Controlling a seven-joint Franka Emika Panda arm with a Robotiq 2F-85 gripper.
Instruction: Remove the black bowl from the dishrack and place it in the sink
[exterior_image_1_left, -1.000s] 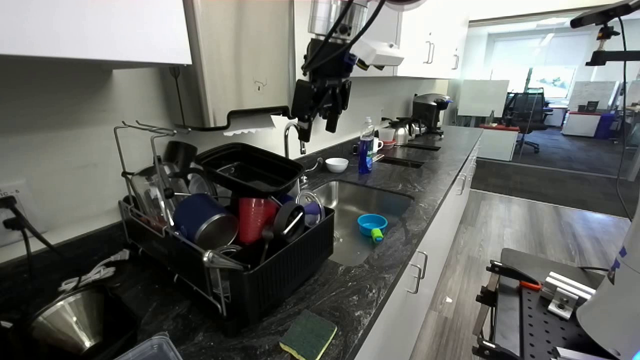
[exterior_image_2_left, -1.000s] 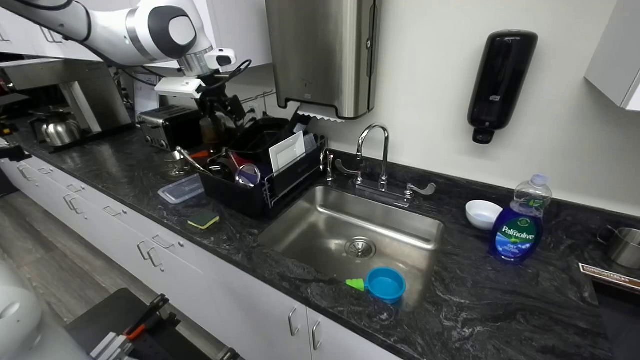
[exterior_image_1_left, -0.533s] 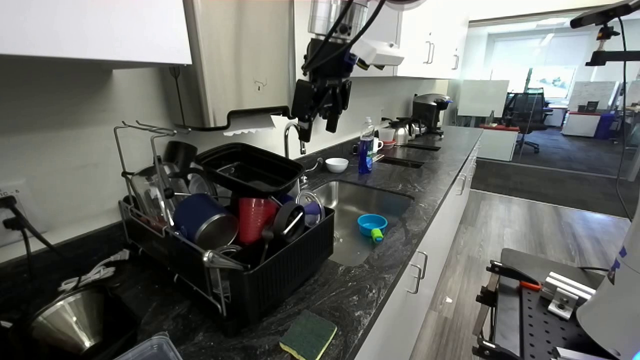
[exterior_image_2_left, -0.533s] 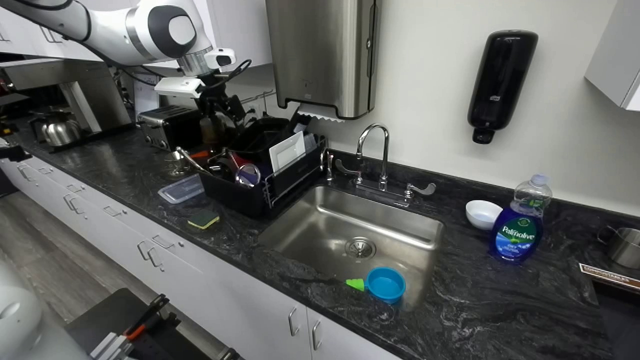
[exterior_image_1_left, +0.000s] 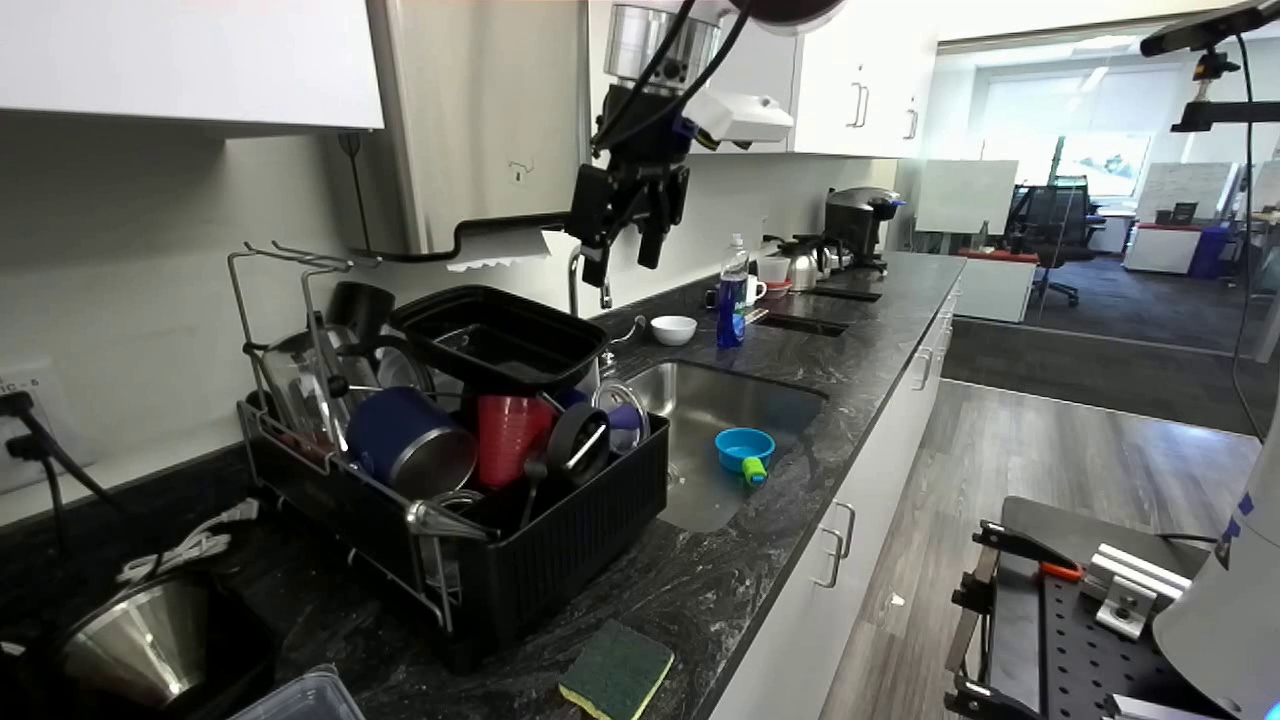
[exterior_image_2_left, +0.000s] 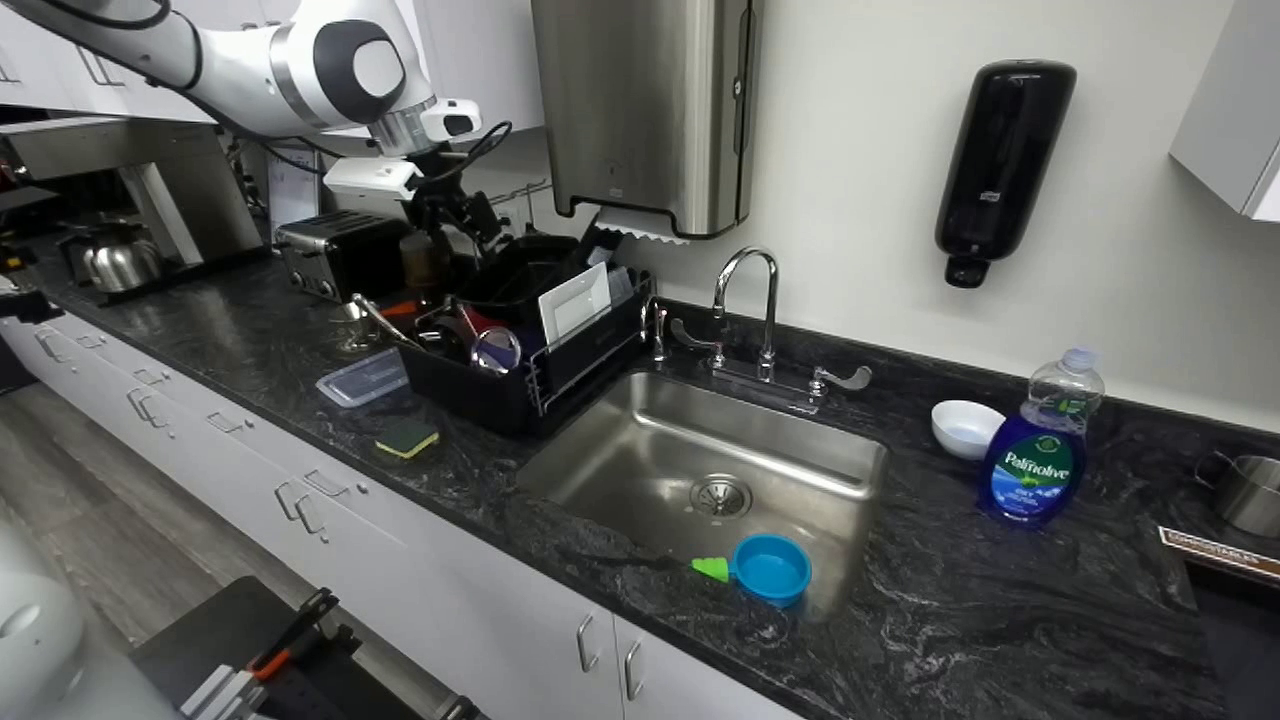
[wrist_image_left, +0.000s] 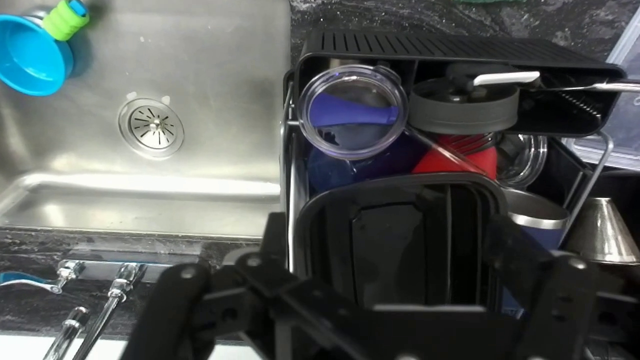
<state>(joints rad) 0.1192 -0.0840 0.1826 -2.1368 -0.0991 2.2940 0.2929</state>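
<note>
Gripper (exterior_image_1_left: 622, 266) spread wide, holding nothing, above the black bowl (exterior_image_1_left: 500, 338). Way off from it there's a Palmolive bottle (exterior_image_2_left: 1038, 455), farther still a COMPOSTABLES strip (exterior_image_2_left: 1218, 553).

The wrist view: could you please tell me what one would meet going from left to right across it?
Green-handled blue pan, drain, black bowl, dark-blue mug, metal cone.

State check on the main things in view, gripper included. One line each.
Gripper: open, holding nothing
Dishrack: loaded
Black bowl: in dishrack, open side up
Sink: holds blue cup
Blue cup: open side up
Faucet: no flow visible
White bowl: open side up
Soap bottle: upright, partly full
Sponge: flat, green side up
Paper towel: hanging out of dispenser
</note>
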